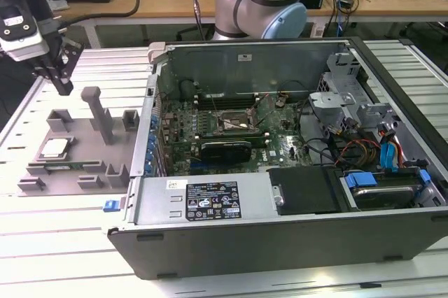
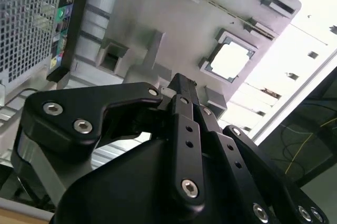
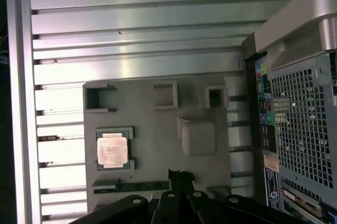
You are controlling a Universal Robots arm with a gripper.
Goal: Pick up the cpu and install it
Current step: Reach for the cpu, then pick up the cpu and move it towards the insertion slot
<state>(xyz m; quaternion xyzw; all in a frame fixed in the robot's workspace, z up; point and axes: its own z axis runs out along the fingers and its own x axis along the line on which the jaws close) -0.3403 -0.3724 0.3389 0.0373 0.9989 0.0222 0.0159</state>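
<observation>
Exterior view: aimed down over computer case [image 1: 280, 242] and fixture plate [image 1: 84, 140].
Wrist views: carried above the fixture plate.
Shared: the fixture plate.

Black hand [image 2: 181, 84] — silver screws [image 2: 52, 109], grey-and-blue arm [image 1: 260, 5]

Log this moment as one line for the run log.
phase: pre-grasp | gripper: shut, empty, over gray fixture | cpu: in fixture pocket, untouched

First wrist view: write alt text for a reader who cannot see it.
The cpu sits in a recess of a grey fixture plate on a slatted metal table. The black claw hangs clear of it, and a computer case stands beside the plate.
</observation>
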